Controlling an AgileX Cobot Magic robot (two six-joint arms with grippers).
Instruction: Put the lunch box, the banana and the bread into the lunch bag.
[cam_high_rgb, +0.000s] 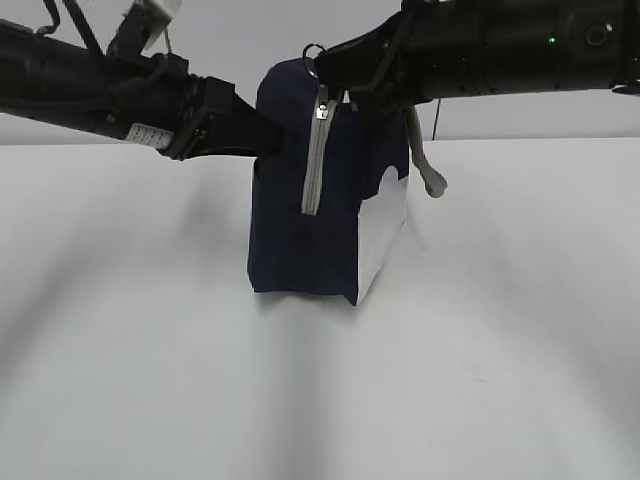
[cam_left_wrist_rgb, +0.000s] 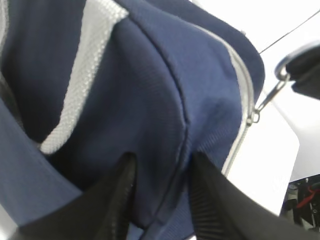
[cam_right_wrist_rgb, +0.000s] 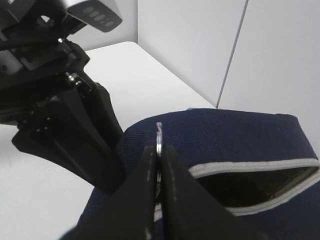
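Fabric of the navy lunch bag, upright mid-table, looks soft and yielding. The left gripper is closing on a fold of its corner to steady it, while the right gripper is clamped on the metal ring pull, probably the best hold for working the partly open grey zipper.

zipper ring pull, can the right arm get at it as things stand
Yes, it looks so: the right tool is already shut on the metal ring pull at the top corner of the lunch bag, nothing between them. The left tool is closing on the bag's fabric alongside, clear of the ring.
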